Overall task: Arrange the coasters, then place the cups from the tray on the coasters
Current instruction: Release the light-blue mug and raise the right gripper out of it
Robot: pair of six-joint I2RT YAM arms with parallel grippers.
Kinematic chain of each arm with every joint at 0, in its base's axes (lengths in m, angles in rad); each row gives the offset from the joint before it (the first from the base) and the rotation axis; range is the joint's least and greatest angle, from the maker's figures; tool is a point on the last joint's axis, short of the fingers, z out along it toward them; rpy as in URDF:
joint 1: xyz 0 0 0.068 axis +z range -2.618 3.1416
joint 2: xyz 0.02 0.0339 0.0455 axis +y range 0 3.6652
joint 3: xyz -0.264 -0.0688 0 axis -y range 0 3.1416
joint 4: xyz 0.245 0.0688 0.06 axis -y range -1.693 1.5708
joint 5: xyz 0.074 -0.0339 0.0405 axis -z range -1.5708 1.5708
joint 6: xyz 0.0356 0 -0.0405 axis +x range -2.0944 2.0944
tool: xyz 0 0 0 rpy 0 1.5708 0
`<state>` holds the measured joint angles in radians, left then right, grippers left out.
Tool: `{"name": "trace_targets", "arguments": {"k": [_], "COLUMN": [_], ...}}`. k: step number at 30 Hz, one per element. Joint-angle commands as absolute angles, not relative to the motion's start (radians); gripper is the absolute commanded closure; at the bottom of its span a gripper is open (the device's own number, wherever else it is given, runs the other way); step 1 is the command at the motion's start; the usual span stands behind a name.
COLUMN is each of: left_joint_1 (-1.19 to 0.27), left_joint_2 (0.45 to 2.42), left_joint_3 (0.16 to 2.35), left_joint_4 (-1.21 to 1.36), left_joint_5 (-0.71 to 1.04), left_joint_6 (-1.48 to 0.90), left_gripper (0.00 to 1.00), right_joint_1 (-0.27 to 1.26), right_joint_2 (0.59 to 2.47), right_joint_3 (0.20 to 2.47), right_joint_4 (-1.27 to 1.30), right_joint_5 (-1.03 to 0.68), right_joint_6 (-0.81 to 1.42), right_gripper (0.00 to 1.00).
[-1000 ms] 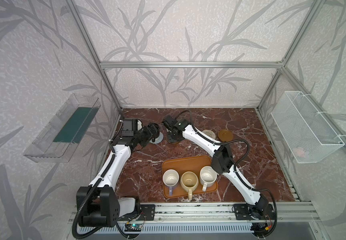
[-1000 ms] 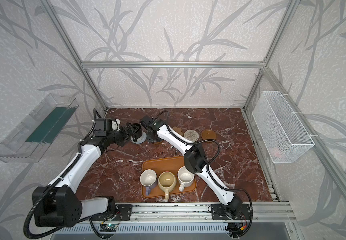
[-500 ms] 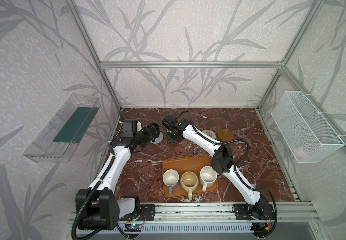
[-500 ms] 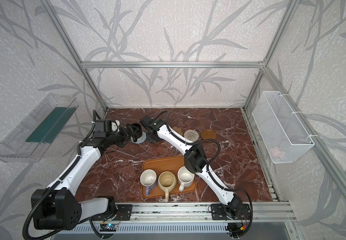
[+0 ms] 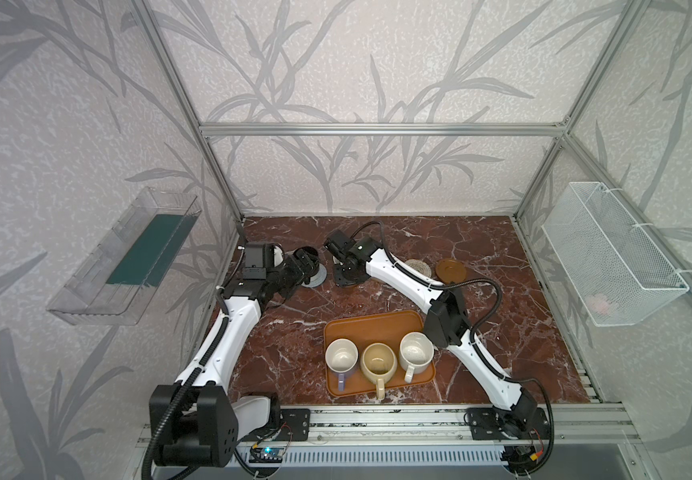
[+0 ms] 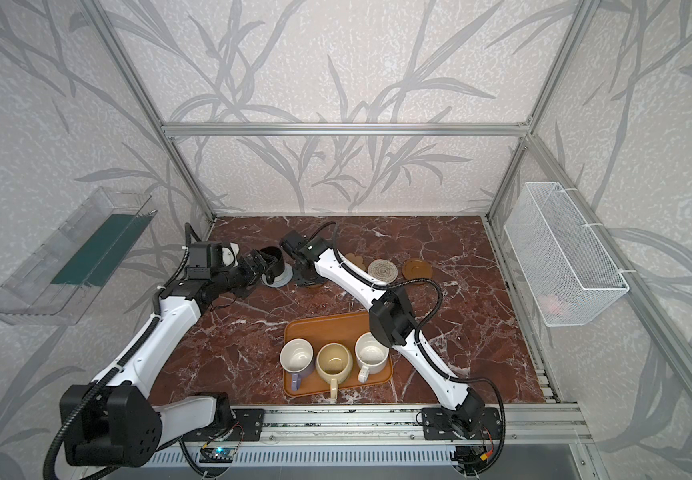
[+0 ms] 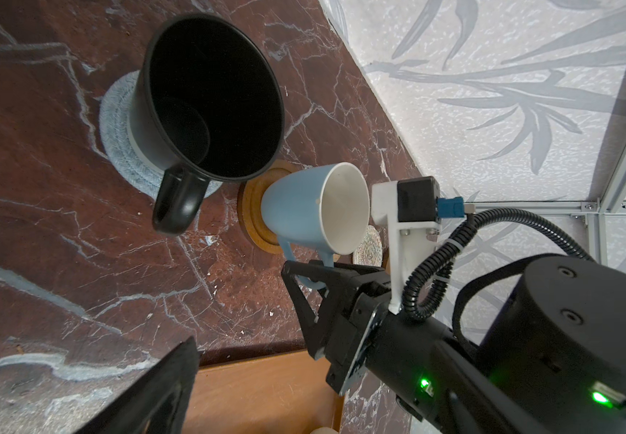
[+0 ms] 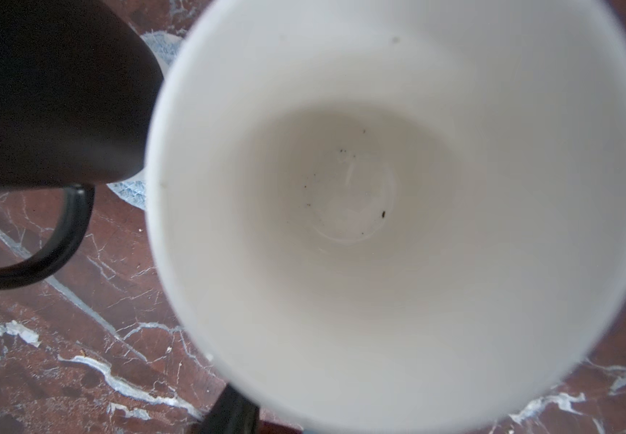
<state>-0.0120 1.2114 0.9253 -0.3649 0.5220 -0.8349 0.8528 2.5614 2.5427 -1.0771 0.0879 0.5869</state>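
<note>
My left gripper (image 6: 262,264) wide apart beside black cup (image 7: 206,97) on grey coaster (image 7: 116,124) beyond the tray (image 5: 361,328), my right gripper (image 7: 306,276) at handle of light blue cup (image 7: 296,210), clamped or not I cannot tell, cup on brown wooden disc (image 7: 251,210)

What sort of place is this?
Probably a robot test cell, not a kitchen: an aluminium frame boxes in a marble-look tabletop, with a left arm and right arm mounted on its front rail.

top pair overhead; wrist cams close, share black cup (image 7: 210,101)
</note>
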Motion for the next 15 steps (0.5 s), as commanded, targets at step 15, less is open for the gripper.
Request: {"name": "trace_targets", "arguments": {"k": [15], "left_joint_1": [-0.043], "left_joint_2": [1.186], "left_joint_3": [0.872], "left_joint_4": [-0.337], "left_joint_5": [0.515], "left_joint_6": [-0.859], "left_gripper": [0.02], "right_joint_1": [0.864], "right_joint_2": [2.468], "right_joint_3": [2.473], "right_joint_4": [-1.039], "right_joint_5": [0.037], "right_joint_6": [0.598], "right_gripper": [0.63]}}
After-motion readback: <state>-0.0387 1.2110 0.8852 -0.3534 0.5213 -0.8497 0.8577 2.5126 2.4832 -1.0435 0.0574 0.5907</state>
